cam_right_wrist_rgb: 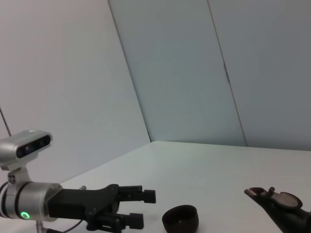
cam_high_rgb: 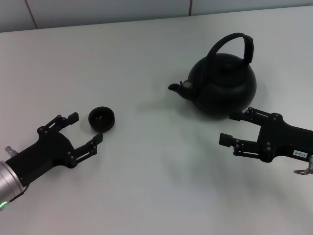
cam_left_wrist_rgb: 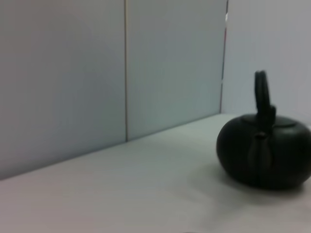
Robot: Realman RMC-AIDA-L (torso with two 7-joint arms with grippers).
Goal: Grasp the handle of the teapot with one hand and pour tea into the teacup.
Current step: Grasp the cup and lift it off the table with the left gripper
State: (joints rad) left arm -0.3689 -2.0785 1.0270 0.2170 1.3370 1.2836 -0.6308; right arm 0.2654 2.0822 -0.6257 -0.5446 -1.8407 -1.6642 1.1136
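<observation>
With both claws wide and empty, the right claw (cam_high_rgb: 234, 128) sits just below the teapot (cam_high_rgb: 222, 88), its handle (cam_high_rgb: 234, 44) above and beyond, and the left claw (cam_high_rgb: 84, 129) flanks the teacup (cam_high_rgb: 101, 118), risking a knock that shifts it.

Lab-like booth: bare white table (cam_high_rgb: 146, 186), plain grey panel walls (cam_left_wrist_rgb: 73, 73).

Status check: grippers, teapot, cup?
Left gripper open beside teacup, holding nothing. Right gripper open near teapot, handle ungrasped. Nothing between pot and cup.
</observation>
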